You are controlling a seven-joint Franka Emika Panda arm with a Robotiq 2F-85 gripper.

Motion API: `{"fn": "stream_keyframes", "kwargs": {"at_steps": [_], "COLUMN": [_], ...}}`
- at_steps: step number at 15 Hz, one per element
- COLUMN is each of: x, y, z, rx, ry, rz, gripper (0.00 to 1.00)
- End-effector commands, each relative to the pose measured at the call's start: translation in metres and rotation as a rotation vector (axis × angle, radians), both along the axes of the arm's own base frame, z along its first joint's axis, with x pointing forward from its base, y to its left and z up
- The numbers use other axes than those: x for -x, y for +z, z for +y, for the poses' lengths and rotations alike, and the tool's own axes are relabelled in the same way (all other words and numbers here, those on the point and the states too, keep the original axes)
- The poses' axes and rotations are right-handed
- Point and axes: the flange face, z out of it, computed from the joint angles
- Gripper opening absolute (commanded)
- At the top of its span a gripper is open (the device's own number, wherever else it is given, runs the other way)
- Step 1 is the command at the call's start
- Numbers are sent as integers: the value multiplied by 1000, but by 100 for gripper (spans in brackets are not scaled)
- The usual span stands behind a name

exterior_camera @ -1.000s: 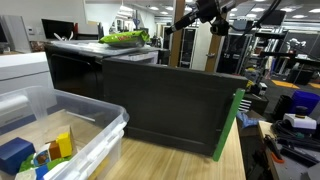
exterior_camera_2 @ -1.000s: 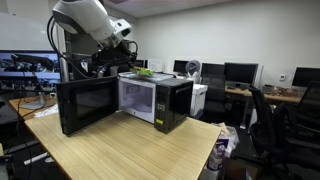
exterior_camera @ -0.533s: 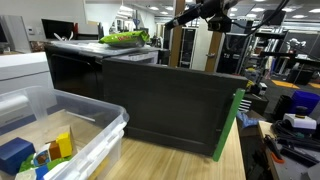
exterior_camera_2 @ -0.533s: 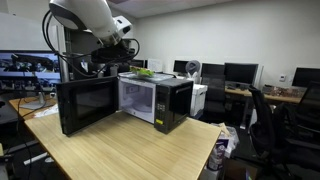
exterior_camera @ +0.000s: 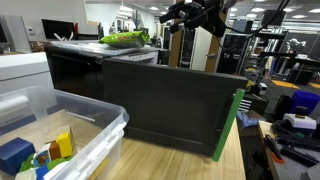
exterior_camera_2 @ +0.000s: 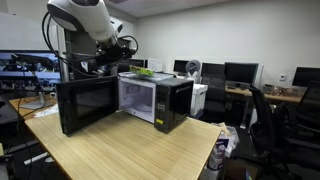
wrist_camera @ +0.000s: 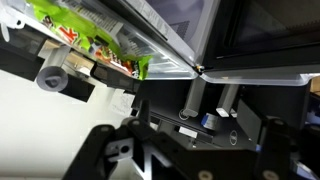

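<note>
Claw (exterior_camera: 181, 16) has spread wide — empty — shifting away from green bag (exterior_camera: 125, 38) atop microwave (exterior_camera_2: 172, 100).

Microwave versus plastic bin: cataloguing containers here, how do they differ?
The microwave is black, the plastic bin clear. The microwave's door stands open in front; the bin is open on top. A green bag lies on the microwave; coloured toys sit in the bin. Both stand on the wooden table.

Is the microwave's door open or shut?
Open: the door stands swung out from the microwave, and the white inside shows.
</note>
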Motion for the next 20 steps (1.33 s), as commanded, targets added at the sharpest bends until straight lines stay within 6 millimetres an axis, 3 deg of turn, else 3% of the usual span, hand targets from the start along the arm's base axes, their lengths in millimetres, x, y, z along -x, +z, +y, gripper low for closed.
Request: {"fn": "stream_keyframes", "kwargs": {"at_steps": [1, 4, 5, 6, 8, 11, 15, 18, 20], "x": [-3, -8, -3, -5, -6, -2, -1, -6, -12], "y": [6, 11, 59, 61, 87, 110, 101, 74, 68], "z": [1, 0, -2, -4, -7, -10, -17, -24, -21], "rx": [57, 82, 93, 104, 141, 165, 204, 304, 328], "ry": [-1, -9, 2, 5, 11, 2, -15, -2, -3], "rz": [-175, -333, -348, -357, -395, -437, -408, -332, -315], "gripper": [100, 100, 100, 100, 100, 100, 100, 100, 100]}}
